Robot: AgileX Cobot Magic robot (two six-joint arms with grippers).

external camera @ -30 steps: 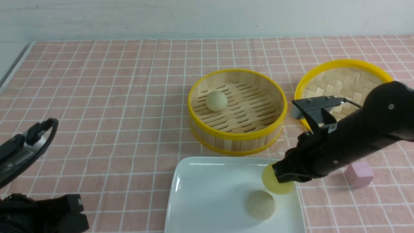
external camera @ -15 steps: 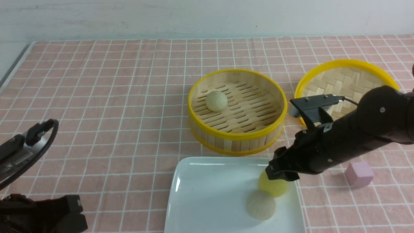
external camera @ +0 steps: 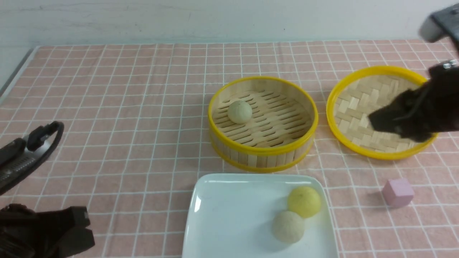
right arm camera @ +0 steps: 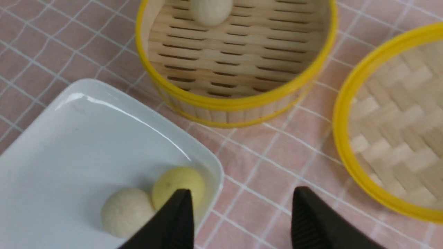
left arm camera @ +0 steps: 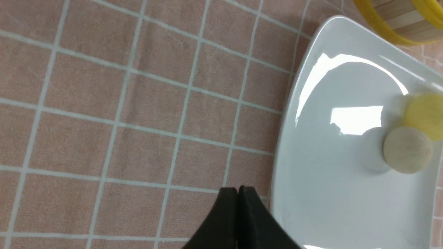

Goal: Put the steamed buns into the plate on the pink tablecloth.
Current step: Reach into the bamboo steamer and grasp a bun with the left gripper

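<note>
The white plate [external camera: 222, 215] lies on the pink tablecloth [external camera: 125, 107] at the front. On it lie a pale yellow bun [external camera: 304, 201] and a beige bun [external camera: 288, 226], touching, near its right edge. A third beige bun [external camera: 240, 111] sits in the bamboo steamer [external camera: 263, 154]. My right gripper [right arm camera: 242, 193] is open and empty, raised above the cloth between plate and lid; it shows blurred in the front view [external camera: 380, 122]. My left gripper [left arm camera: 238, 189] is shut and empty, left of the plate [left arm camera: 346, 207].
The woven bamboo lid [external camera: 358, 107] lies right of the steamer, partly under my right arm. A small pink cube [external camera: 397, 192] sits right of the plate. My left arm [external camera: 32, 157] is at the front left corner.
My right gripper has let go of the yellow bun on the plate and moved up and back to the right, over the lid. The yellow bun rests beside the beige one.
</note>
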